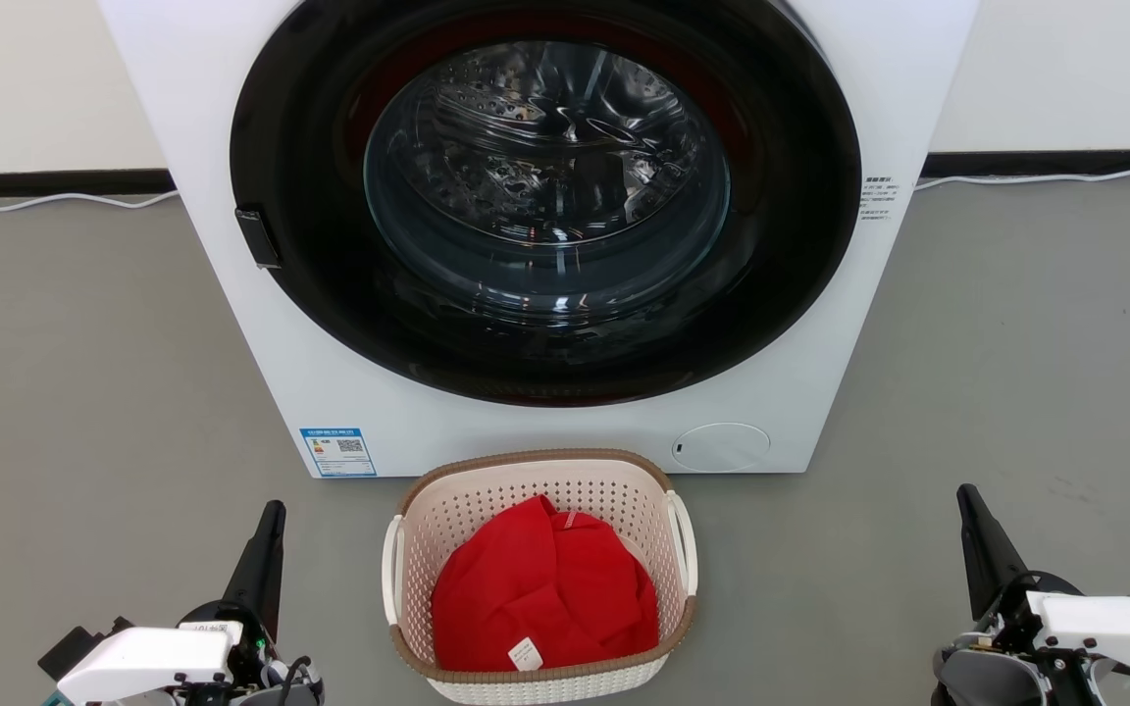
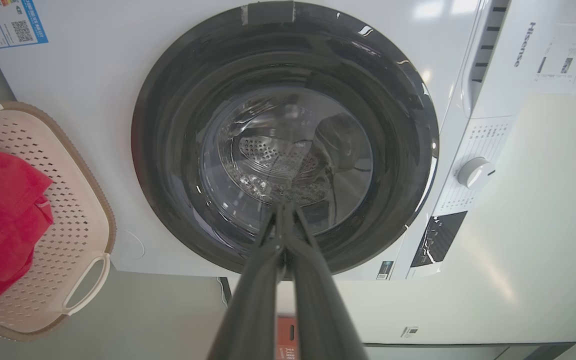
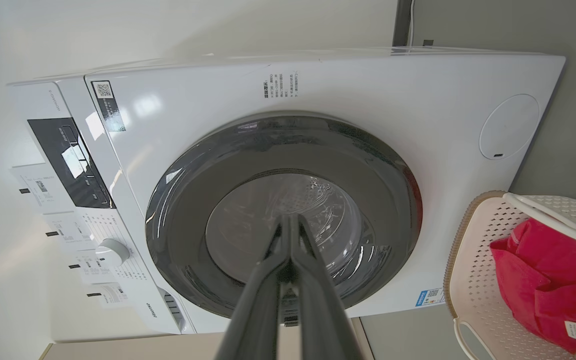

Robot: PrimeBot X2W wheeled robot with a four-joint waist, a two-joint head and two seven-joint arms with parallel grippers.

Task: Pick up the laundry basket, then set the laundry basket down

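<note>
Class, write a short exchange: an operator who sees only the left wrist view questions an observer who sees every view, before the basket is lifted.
Operator: Is the right gripper open?
Observer: No, its fingers are pressed together.
Operator: Where does the basket sit?
Observer: On the floor, between the left gripper and the right one, touching neither.

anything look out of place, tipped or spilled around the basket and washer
Nothing stands out. The small cream perforated plastic laundry basket with a brown rim sits upright on the grey floor before the white front-loading washing machine, whose round door is shut. The red cloth lies wholly inside it; nothing has spilled.
</note>
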